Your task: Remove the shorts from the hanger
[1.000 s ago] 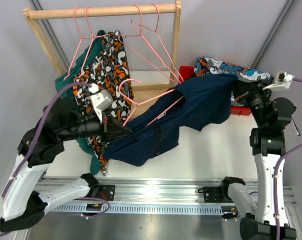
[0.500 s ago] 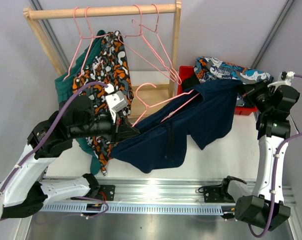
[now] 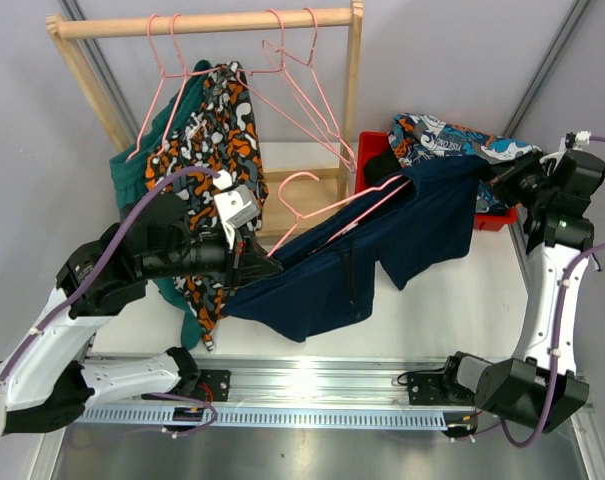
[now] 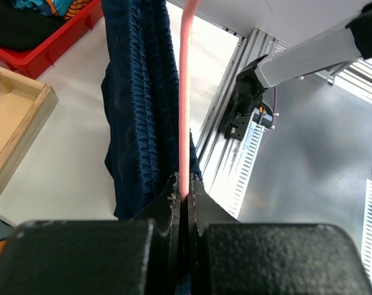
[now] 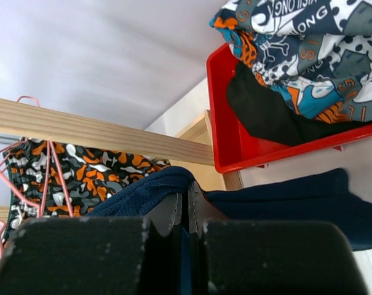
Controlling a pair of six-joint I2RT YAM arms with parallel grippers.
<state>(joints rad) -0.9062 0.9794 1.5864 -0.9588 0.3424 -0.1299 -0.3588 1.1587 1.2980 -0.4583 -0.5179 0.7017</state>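
The navy shorts (image 3: 382,235) stretch between my two grippers, draped along a pink wire hanger (image 3: 332,205) held off the rack. My left gripper (image 3: 267,265) is shut on the hanger's wire (image 4: 185,92), with the navy fabric (image 4: 139,104) beside it. My right gripper (image 3: 502,180) is shut on a fold of the navy shorts (image 5: 149,190) beside the red bin (image 3: 367,145). The orange-grey-white camo shorts (image 3: 212,150) and teal-green shorts (image 3: 142,160) hang on the rack. The blue-orange-white patterned shorts (image 3: 452,140) and black shorts (image 3: 380,165) lie in the bin.
A wooden clothes rack (image 3: 202,22) stands at the back left, with several empty pink hangers (image 3: 302,80) on its bar. Its wooden base (image 4: 19,123) lies under the hanger. The metal rail (image 3: 312,385) with the arm bases runs along the near edge.
My right gripper has moved right and down, pulling the navy shorts taut along the hanger. My left gripper has shifted slightly right, still gripping the hanger.
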